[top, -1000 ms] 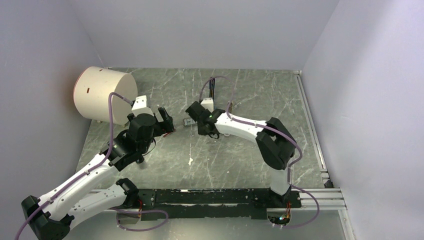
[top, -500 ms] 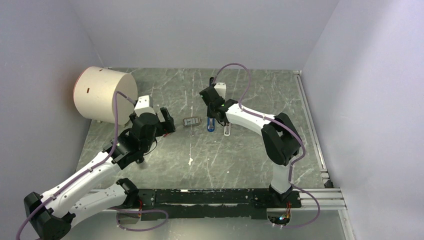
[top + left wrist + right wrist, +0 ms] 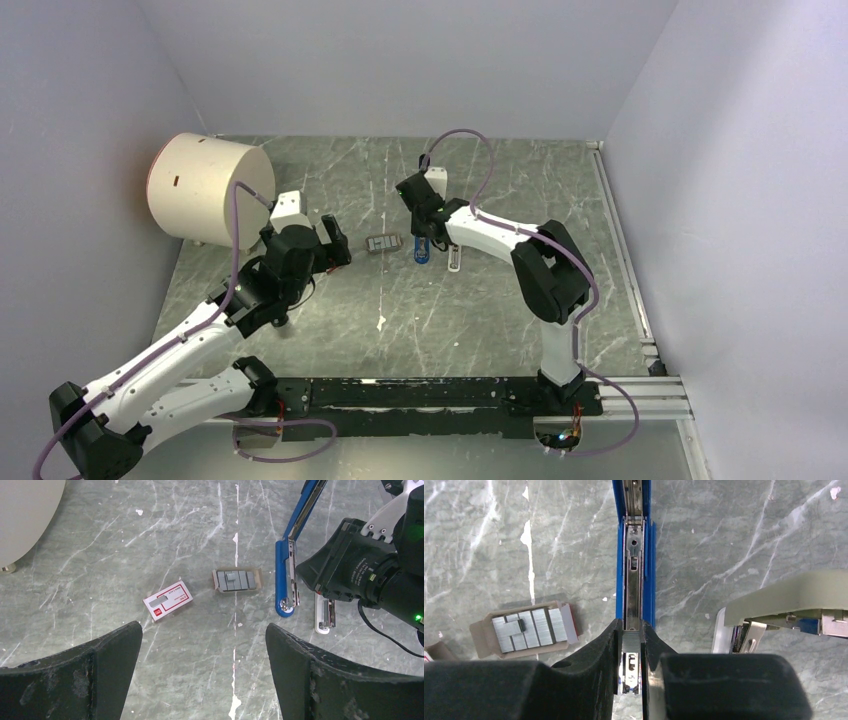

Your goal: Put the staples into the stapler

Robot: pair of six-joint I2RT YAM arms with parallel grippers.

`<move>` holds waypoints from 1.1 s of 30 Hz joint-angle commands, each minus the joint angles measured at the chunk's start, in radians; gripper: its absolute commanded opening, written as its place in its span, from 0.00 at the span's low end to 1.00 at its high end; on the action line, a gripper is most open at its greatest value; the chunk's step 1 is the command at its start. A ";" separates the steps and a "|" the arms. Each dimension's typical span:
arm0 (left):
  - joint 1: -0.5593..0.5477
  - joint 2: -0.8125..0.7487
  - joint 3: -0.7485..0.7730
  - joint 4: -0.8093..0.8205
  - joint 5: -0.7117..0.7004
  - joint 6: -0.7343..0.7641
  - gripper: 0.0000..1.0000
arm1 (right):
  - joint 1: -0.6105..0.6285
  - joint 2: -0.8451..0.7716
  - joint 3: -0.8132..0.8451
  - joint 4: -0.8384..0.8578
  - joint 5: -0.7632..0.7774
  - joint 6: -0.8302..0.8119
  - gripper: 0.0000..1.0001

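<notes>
The blue stapler [image 3: 421, 252] lies open on the marble floor, its metal channel facing up [image 3: 633, 565]; it also shows in the left wrist view [image 3: 286, 575]. My right gripper [image 3: 421, 232] is directly over its near end, shut on a short grey strip of staples [image 3: 630, 640] held in line with the channel. An open cardboard tray of staples [image 3: 526, 629] lies just left of the stapler [image 3: 383, 243]. My left gripper [image 3: 202, 630] is open and empty, a little left of the tray [image 3: 335, 246].
A pale off-white stapler lies right of the blue one. A red-and-white staple box sleeve [image 3: 167, 600] lies left of the tray. A large cream drum [image 3: 205, 190] stands at the far left. Walls close in three sides.
My right gripper has moved from beside the staple tray over to the blue stapler. My left arm has barely shifted.
</notes>
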 commanded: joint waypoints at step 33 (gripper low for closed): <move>0.006 -0.001 0.015 0.019 -0.008 0.012 0.98 | -0.038 0.046 0.086 0.010 0.029 -0.015 0.20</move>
